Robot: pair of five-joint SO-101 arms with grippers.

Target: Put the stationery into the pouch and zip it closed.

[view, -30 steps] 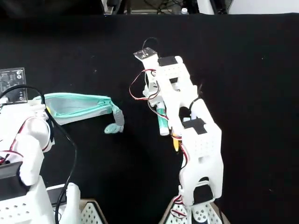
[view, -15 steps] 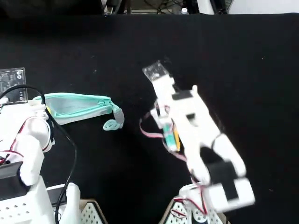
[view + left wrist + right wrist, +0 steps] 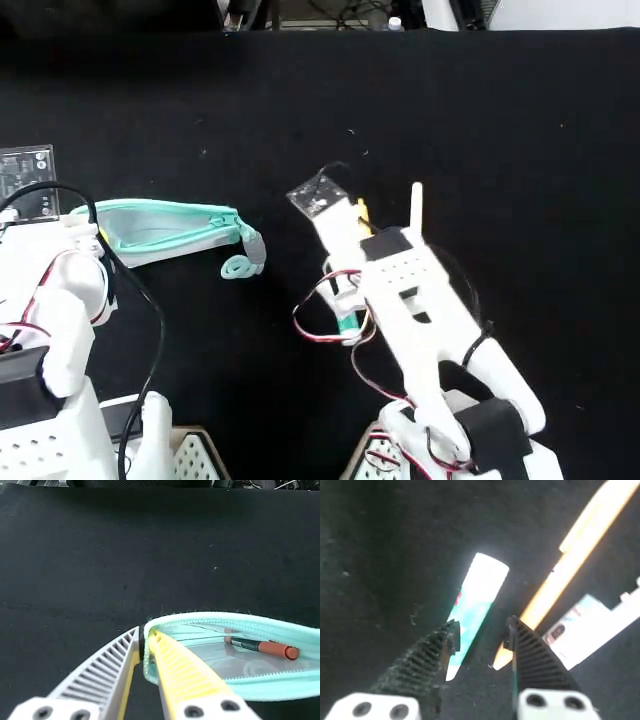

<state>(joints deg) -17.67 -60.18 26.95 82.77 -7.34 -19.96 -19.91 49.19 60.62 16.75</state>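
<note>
Where the pouch lies: the teal pouch (image 3: 165, 228) is flat at the left side of the black counter (image 3: 520, 120), its zip undone and its mouth gaping wide.
inside the pouch: a red-brown pen (image 3: 260, 648) rests on the clear lining, lengthwise along the open mouth.
left gripper (image 3: 145, 639): clenched on the pouch, its white and yellow fingers pinching the rim at one end of the zip.
cord (image 3: 240, 266): curls on the counter at the pouch's other end, away from the left gripper.
right gripper (image 3: 482, 630): released, its two dark fingers spread apart and grasping nothing; whether the tips touch the counter I cannot tell.
marker (image 3: 475, 605): white and teal, lying on the counter; its near end sits just beside one fingertip of the right gripper and reaches partly into the gap.
orange pen (image 3: 575, 545): lies next to the marker without touching it, slanted, its pointed end just beside the other fingertip.
white strip (image 3: 590, 630): flat and printed, on the far side of the orange pen, outside the gap between the fingers.
right arm (image 3: 420, 300): stands over the middle of the counter, well apart from the pouch.
circuit board (image 3: 25, 180): at the counter's left edge, near the pouch's held end.
</note>
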